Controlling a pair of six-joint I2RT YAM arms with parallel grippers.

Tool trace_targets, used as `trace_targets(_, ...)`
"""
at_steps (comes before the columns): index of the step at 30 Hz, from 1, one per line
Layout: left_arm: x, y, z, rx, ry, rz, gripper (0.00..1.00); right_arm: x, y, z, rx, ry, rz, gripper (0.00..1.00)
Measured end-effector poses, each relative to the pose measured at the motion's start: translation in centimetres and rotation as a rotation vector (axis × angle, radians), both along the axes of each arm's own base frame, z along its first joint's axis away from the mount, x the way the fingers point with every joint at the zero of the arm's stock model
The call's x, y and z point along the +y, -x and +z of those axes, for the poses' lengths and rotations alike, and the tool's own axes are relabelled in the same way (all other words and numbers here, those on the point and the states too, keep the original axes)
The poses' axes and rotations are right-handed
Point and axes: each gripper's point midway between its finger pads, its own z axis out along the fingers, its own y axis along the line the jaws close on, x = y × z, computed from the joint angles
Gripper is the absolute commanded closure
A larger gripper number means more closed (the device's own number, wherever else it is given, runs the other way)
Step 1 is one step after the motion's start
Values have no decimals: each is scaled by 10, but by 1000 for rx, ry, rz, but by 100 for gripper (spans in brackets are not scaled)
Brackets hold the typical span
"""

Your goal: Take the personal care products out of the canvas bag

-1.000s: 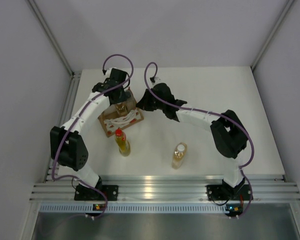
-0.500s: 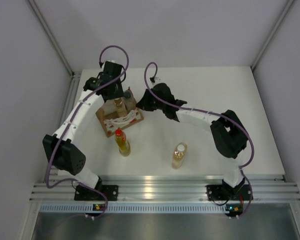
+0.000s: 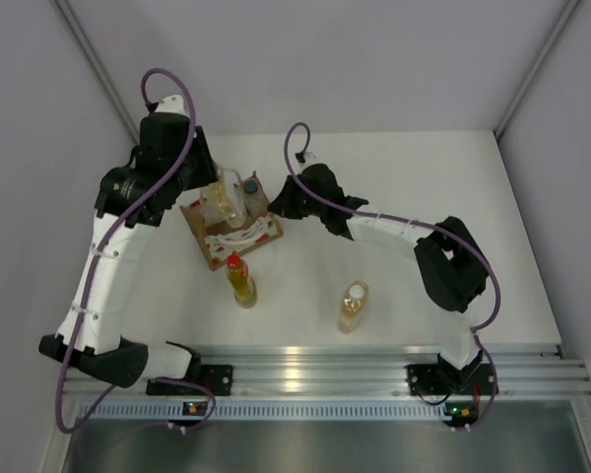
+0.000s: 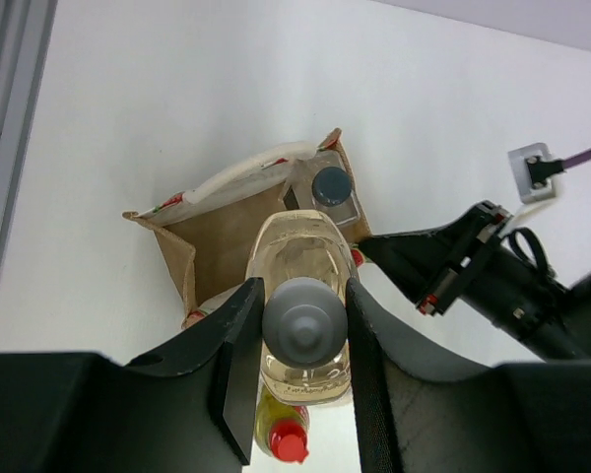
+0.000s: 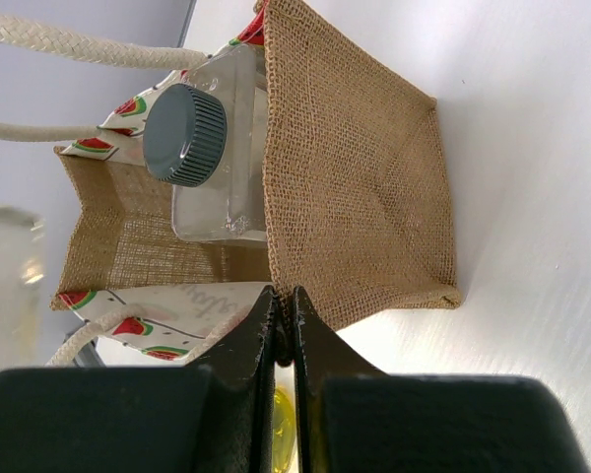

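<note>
Yellow bottle beside canvas bag, amber bottle well apart

The left pincer, poised above the canvas bag, clamps a bottle by its neck; the right pincer sits closed at the bag's edge.

This looks to me like a robot test lab, not a home. The left arm and the right arm are bolted to a metal rail at a plain white table, between bare grey panels, with purple cables.
</note>
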Motion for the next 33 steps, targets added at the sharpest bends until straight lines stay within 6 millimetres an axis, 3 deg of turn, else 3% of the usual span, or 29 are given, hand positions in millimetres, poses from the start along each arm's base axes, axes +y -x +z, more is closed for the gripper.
trace_targets(8, -2, 37, 41, -80, 67, -78, 100, 0, 0, 0, 0, 0, 0, 100)
trace_targets(21, -42, 79, 53, -59, 214, -339, 100, 0, 0, 0, 0, 0, 0, 100)
trace_targets(25, -48, 92, 47, -42, 248, -380, 100, 0, 0, 0, 0, -1, 1, 100)
trace_targets(30, -58, 98, 19, 22, 254, -412, 100, 0, 0, 0, 1, -1, 1, 100)
trace_targets(33, -75, 102, 0, 59, 222, -451, 100, 0, 0, 1, 1, -2, 1, 100)
